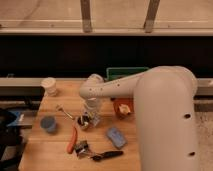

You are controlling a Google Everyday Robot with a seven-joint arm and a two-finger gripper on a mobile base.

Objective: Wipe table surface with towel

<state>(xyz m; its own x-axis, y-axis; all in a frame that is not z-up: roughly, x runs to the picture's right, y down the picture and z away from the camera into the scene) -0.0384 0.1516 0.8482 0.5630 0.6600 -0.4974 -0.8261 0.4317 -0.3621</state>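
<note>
1. Camera view: table surface (55, 150) of light-brown planks fills the lower left, with a big white robot arm (165, 115) reaching over it from the right.
2. Gripper (89, 120) hangs just above the middle of the table, its fingers drawn together, right at a small dark metal cup (83, 121); I cannot tell whether it touches the cup.
3. Small grey-blue cup stands near the left edge of the table, well apart from the gripper.
4. Light-blue block (116, 136) lies right of the gripper, nearer the front edge.
5. Orange-red tool (72, 140) lies in front of the cup, with a dark tool (106, 155) beyond it at the front.
6. White cup (49, 86) stands at the back left corner.
7. Green tray (125, 73) sits at the back, partly hidden by the arm, and an orange bowl (123, 110) shows beside the arm.
</note>
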